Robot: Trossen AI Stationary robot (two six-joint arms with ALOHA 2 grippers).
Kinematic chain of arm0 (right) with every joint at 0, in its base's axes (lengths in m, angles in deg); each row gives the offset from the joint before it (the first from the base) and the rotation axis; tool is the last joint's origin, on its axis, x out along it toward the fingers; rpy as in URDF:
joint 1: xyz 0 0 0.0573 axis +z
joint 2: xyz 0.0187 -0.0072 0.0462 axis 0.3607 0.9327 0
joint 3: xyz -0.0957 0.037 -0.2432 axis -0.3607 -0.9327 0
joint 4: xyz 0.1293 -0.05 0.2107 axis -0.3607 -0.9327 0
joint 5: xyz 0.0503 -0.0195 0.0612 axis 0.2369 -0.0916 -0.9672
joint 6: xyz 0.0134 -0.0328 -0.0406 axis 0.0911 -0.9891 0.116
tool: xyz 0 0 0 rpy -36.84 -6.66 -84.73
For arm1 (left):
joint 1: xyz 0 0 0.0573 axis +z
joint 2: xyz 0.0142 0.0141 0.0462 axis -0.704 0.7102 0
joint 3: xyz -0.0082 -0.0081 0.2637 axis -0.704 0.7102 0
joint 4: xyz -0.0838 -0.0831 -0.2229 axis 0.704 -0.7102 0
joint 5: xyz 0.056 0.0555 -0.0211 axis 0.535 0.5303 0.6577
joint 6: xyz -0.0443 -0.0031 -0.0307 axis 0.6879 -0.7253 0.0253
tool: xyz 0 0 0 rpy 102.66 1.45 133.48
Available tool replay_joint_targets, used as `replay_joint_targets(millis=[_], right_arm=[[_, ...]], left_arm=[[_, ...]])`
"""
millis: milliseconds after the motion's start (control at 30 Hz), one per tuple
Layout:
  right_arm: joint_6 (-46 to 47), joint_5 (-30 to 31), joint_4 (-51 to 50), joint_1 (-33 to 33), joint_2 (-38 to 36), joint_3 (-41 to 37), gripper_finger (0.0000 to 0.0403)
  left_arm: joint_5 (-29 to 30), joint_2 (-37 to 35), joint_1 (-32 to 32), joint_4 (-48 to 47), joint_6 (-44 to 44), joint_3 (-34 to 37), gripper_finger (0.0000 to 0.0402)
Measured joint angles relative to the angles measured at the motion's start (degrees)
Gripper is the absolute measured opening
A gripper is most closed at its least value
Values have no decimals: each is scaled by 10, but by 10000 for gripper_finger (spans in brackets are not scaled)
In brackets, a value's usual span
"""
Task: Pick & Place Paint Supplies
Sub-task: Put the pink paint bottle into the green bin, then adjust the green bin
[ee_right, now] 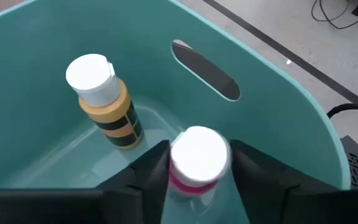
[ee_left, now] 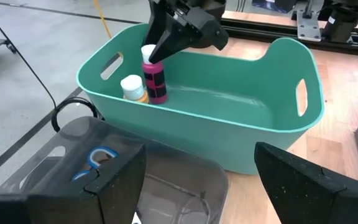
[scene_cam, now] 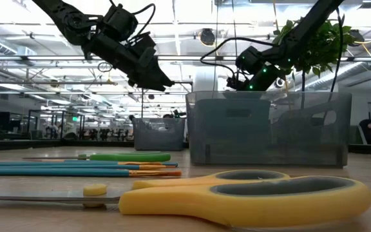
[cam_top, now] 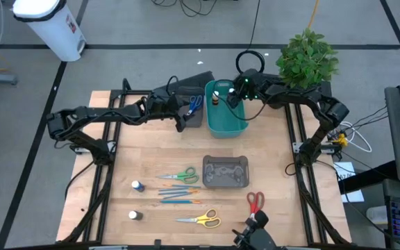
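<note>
Right wrist view: my right gripper (ee_right: 197, 165) is pinching a pink paint bottle (ee_right: 194, 165) inside the teal bin (ee_right: 278, 118), beside a yellow bottle (ee_right: 104, 106). My left gripper (ee_left: 191, 180) is hanging spread wide over the tray (ee_left: 166, 186). I am still leaving brushes (cam_top: 179, 194), scissors (cam_top: 200, 220) and two bottles (cam_top: 137, 185) near the table's front edge.

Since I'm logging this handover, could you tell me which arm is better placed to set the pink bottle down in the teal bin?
The right: its end effector grips the pink bottle inside the teal bin.

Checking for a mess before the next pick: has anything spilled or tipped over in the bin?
Nothing stands out. In the teal bin the yellow bottle stands upright, and the right end effector holds the pink bottle upright beside it. No paint shows on the bin floor.
</note>
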Motion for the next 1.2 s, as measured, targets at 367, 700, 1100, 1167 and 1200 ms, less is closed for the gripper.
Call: replay_joint_targets(millis=[367,700,1100,1167,1200], right_arm=[[6,0,-6,0,-14,-1,214],[0,-1,-112,39,-149,0,208],[106,87,-306,116,-290,-105,177],[128,98,-301,121,-305,-135,169],[138,105,-300,124,-312,-150,165]], left_arm=[[5,0,0,0,1,0,308],[5,0,-2,-6,5,0,308],[5,0,-2,-5,5,0,308],[4,0,-2,-5,5,0,308],[4,0,-2,-5,5,0,308]])
